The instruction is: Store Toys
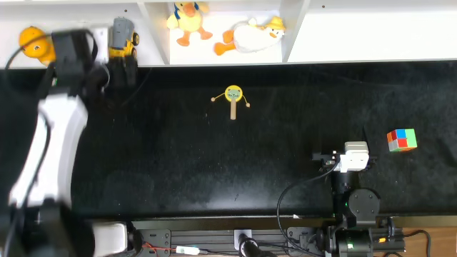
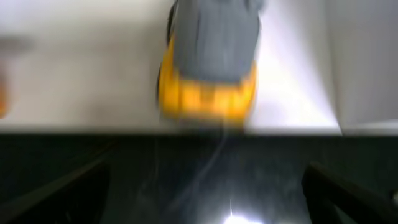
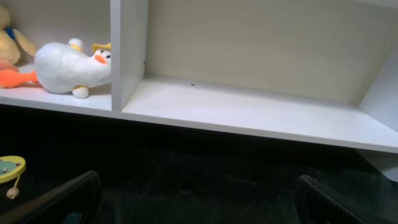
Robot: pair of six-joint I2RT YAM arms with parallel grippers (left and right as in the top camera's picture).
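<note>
A yellow and grey toy truck [image 1: 123, 36] [image 2: 208, 62] stands in the left compartment of the white shelf [image 1: 300, 53], just inside its front edge. My left gripper [image 1: 123, 73] [image 2: 205, 208] is open right in front of the truck, over the black table, with nothing between its fingers. A small yellow rattle drum [image 1: 233, 96] [image 3: 9, 168] lies on the table's middle. A colourful cube [image 1: 401, 140] sits at the right. My right gripper [image 1: 335, 160] [image 3: 199, 205] is open near the front, facing the shelf's bare right compartment [image 3: 249, 112].
An orange round toy [image 1: 32, 43] sits at the far left of the shelf. A yellow plush duck [image 1: 189, 20] [image 3: 9, 37] and a white plush duck [image 1: 250, 36] [image 3: 71, 65] lie in the middle compartment. A divider [image 3: 127, 56] separates the middle and right compartments.
</note>
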